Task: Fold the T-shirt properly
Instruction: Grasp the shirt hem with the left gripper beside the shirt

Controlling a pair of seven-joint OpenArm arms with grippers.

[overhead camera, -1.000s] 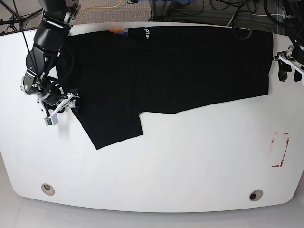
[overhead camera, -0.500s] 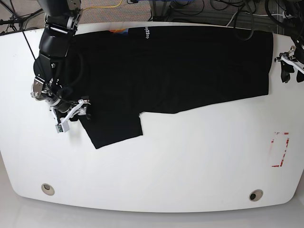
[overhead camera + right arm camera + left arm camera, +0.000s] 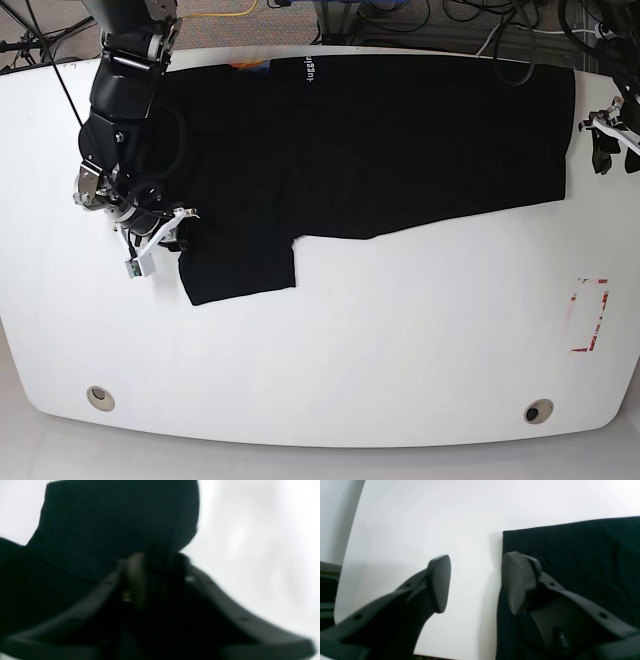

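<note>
**Right fingers have just pinched the sleeve edge**

Base view: you have one T-shirt (image 3: 370, 140), black, spread across the far half of the white table (image 3: 350, 350), collar lettering at the far edge and one sleeve hanging toward you at the left. A second ago the right gripper (image 3: 165, 232) stood off the cloth on bare table with its fingers spread; half a second ago it had reached the sleeve's outer edge; now it sits on that edge with the fingers drawn together, and the sleeve outline has pulled in slightly. I judge that to be the grab that starts the sleeve fold, so your next move is a lift and carry inward. The left gripper (image 3: 605, 135) has hardly moved; it hovers at the shirt's right edge. Count: two arms, one shirt, one red-marked rectangle (image 3: 590, 315) near the right rim, two round fittings (image 3: 100, 398) along the near rim.

Left wrist view: the left fingers (image 3: 438, 582) are parted and hold nothing. One is over bare table, the other over the shirt's corner, so the edge runs between them. No fold has begun on this side.

Right wrist view: blurred, but the right fingers (image 3: 136, 580) are nearly together with black cloth bunched between them and rising above the tips. You are holding the sleeve.
</note>
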